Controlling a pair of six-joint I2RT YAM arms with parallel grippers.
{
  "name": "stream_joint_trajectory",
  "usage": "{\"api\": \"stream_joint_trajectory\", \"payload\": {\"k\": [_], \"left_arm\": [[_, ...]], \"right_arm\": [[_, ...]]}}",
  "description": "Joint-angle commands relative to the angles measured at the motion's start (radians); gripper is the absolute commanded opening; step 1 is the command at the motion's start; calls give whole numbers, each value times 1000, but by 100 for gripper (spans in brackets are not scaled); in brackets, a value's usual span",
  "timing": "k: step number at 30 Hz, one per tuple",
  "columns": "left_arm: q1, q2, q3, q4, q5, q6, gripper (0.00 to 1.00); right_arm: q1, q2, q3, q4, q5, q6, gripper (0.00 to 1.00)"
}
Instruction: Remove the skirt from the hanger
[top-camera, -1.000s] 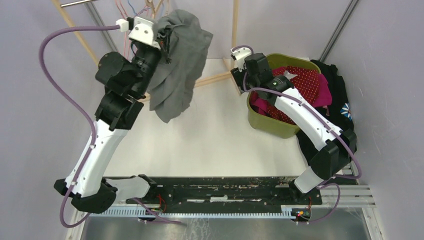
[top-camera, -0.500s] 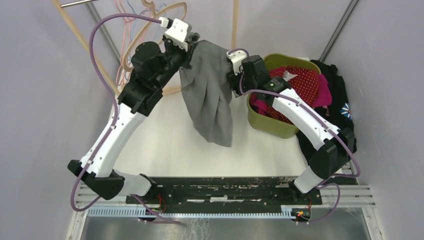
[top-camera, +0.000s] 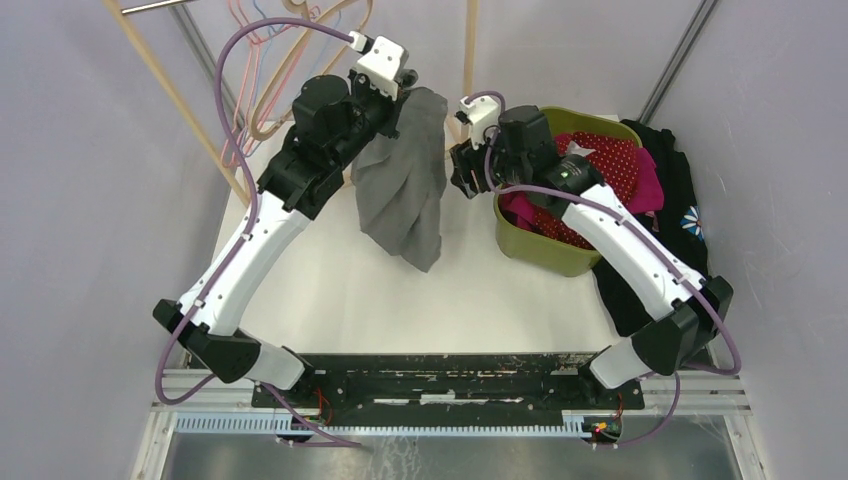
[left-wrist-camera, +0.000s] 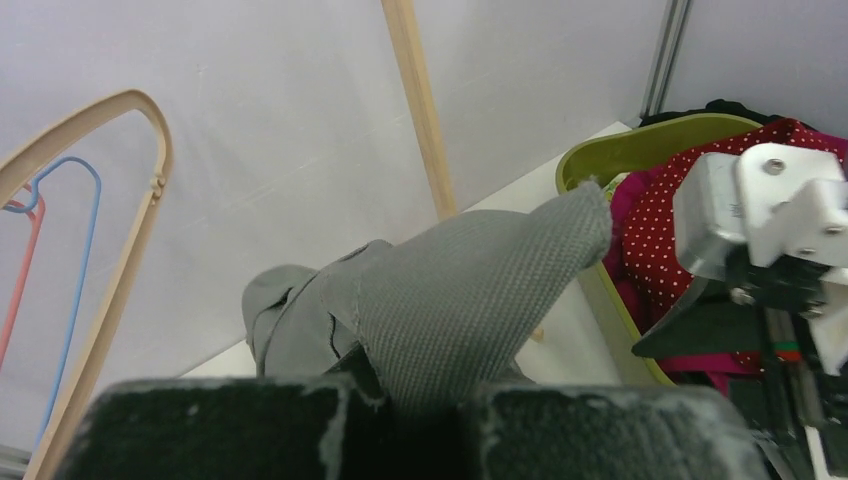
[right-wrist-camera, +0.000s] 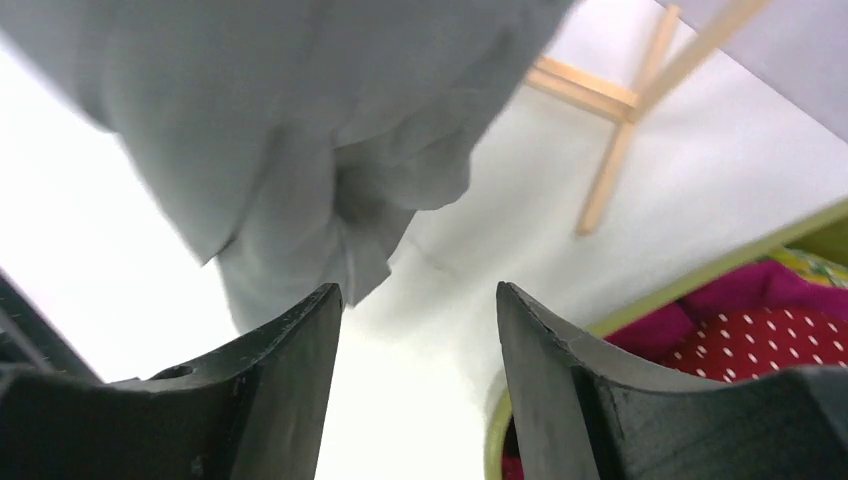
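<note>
**Item:** grey skirt (top-camera: 405, 190)

**Location:** held aloft above the white table (top-camera: 330, 290), between the two arms. Its loose lower end hangs free and is not seen to touch the surface. It is well apart from the wooden hanger (left-wrist-camera: 140, 225) at the far left, on which no cloth is seen.

**Left gripper (top-camera: 398, 88):** pinched on a fold at the skirt's top edge. In the wrist view the cloth is seen squeezed between the fingers.

**Right gripper (top-camera: 462, 165):** spread wide, with nothing between the jaws. It is just beside the hanging cloth and next to the left rim of the green basket (top-camera: 530, 250).

**Step judged in hand:** removal appears done. The skirt is probably to be carried to the basket, where red dotted clothing (top-camera: 610, 160) is piled.

**Handling advice:** the pinch is to be held firm, since only a small fold is gripped. The cloth is to be raised enough that its trailing end is cleared over the rim, and the open fingers are to be brought to its folds to grip them
</note>
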Motion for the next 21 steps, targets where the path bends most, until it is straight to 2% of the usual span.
{"api": "stream_joint_trajectory", "payload": {"k": [1,11,14,15,19,21], "left_arm": [[-7,-3,62,101,-1,24,3],[-27,10,47,111,-4,30,3],[-33,3,23,118,0,9,3],[-34,0,16,123,6,0,3],[-44,-12,-2,128,22,-22,3],[-50,-21,-11,127,29,-31,3]], "right_arm": [[46,-16,73,40,-126,48,65],[120,162,121,139,-118,202,70],[131,210,112,172,-102,249,87],[134,223,95,181,-93,260,89],[135,237,-6,207,-34,261,85],[136,238,-51,216,-20,239,74]]}}
